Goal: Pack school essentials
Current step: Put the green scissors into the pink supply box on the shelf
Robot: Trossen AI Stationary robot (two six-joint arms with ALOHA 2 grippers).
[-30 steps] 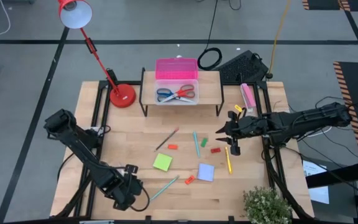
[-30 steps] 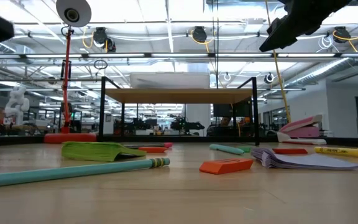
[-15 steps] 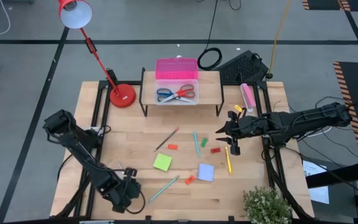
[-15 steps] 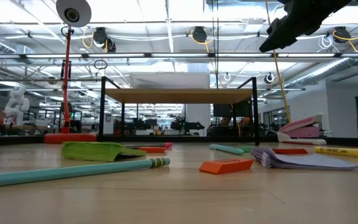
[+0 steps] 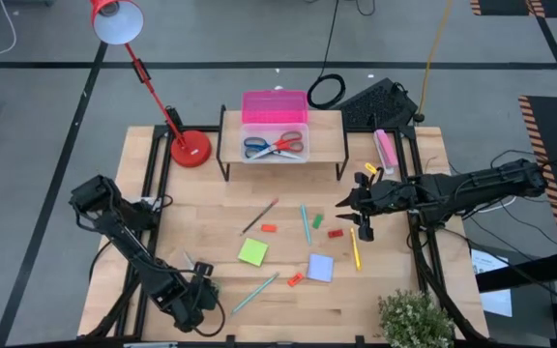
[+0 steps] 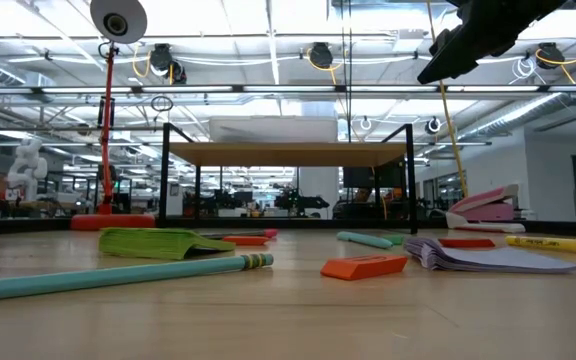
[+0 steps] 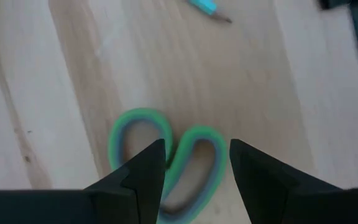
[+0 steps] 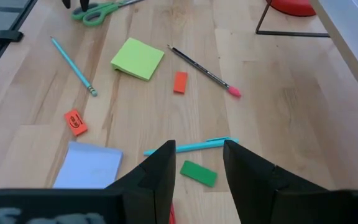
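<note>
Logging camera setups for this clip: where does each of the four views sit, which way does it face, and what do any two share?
High: overhead, straight down; both arms show.
Low: table height, level into the room; an arm at top right.
Left wrist: over the green-handled scissors, the left gripper open.
Right wrist: across the table from the open right gripper.
Shared: green sticky-note pad in the high and right wrist views.

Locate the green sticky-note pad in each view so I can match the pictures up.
High view: green sticky-note pad at table centre, left of the lavender pad.
Low view: left of centre, lying flat.
Left wrist view: not in it.
Right wrist view: upper middle.
Shared landmark: teal pencil lying near the pad.
</note>
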